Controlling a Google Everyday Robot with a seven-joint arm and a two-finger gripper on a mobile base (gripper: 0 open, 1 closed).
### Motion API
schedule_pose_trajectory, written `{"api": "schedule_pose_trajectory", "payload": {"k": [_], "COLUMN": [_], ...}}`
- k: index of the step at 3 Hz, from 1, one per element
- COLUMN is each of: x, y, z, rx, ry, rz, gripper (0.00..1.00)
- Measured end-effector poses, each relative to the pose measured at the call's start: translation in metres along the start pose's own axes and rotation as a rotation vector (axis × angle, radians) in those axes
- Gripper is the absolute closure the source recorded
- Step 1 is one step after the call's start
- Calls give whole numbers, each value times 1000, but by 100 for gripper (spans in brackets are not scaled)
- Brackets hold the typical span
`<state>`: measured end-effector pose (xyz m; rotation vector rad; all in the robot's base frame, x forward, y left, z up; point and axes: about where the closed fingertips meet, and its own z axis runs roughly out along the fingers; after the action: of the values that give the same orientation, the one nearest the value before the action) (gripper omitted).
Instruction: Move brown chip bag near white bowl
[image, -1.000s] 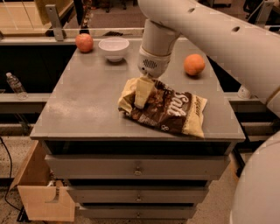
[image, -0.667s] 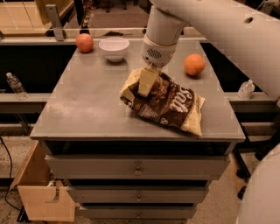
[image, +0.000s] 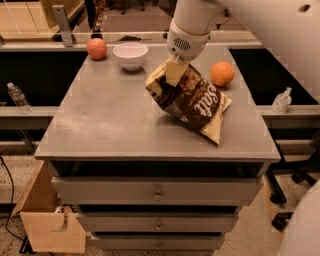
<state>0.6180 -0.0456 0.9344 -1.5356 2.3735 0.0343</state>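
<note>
The brown chip bag (image: 192, 100) hangs tilted above the grey cabinet top (image: 110, 120), its upper left end raised and its lower pale yellow end near the surface at the right. My gripper (image: 175, 71) is shut on the bag's upper end, below the white wrist. The white bowl (image: 130, 54) stands upright at the back of the top, a short way to the left of the gripper and the bag's raised end.
A reddish fruit (image: 97, 48) sits left of the bowl at the back left. An orange fruit (image: 222, 73) lies right of the bag. A clear bottle (image: 18, 98) stands on a lower ledge at left, another bottle (image: 282, 100) on the right ledge. Drawers lie below the top.
The gripper has lifted the bag's held end off the top and carried it back and slightly to the right; the bag now hangs tilted instead of lying flat.
</note>
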Motion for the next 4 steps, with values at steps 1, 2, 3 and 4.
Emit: {"api": "schedule_pose_trajectory", "payload": {"k": [1, 2, 3, 4], "x": [-4, -19, -35, -49], "y": [-6, -31, -65, -93], "z": [2, 7, 17, 24], "rx": [7, 27, 54, 87], "ry": [-7, -19, -24, -34], "rz": [3, -4, -2, 9], "gripper": [100, 100, 100, 100]}}
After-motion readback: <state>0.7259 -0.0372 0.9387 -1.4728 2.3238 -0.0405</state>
